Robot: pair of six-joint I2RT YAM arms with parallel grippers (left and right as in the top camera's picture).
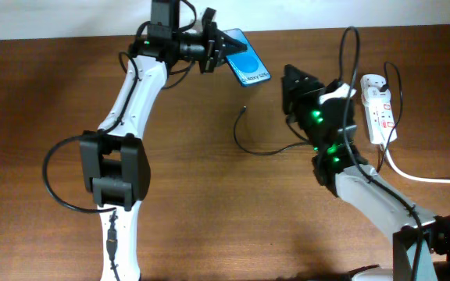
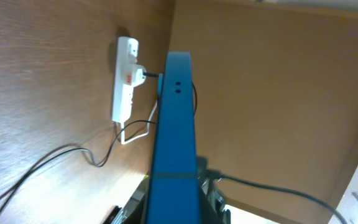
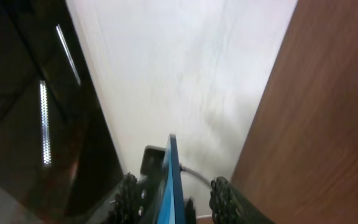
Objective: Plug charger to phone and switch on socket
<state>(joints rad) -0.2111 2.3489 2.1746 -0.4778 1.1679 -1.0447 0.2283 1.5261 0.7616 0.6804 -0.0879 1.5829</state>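
Note:
My left gripper (image 1: pixel 222 44) is shut on the phone (image 1: pixel 248 66) and holds it off the table at the back, blue screen up. In the left wrist view the phone (image 2: pixel 174 124) shows edge-on between the jaws (image 2: pixel 173 208). The charger's black cable lies looped on the table, its tip (image 1: pixel 244 108) free just in front of the phone. It runs to the socket (image 1: pixel 380 109) at the right, also in the left wrist view (image 2: pixel 124 87). My right gripper (image 1: pixel 290 82) is open and empty beside the phone's right end. The phone's edge (image 3: pixel 171 180) shows between its fingers (image 3: pixel 176 190).
The socket's thick white cord (image 1: pixel 420 176) runs off to the right edge. The charger cable's loop (image 1: pixel 276 148) lies under my right arm. A pale wall stands behind the table's far edge (image 1: pixel 92 36). Black arm cables hang by the left arm (image 1: pixel 53 176).

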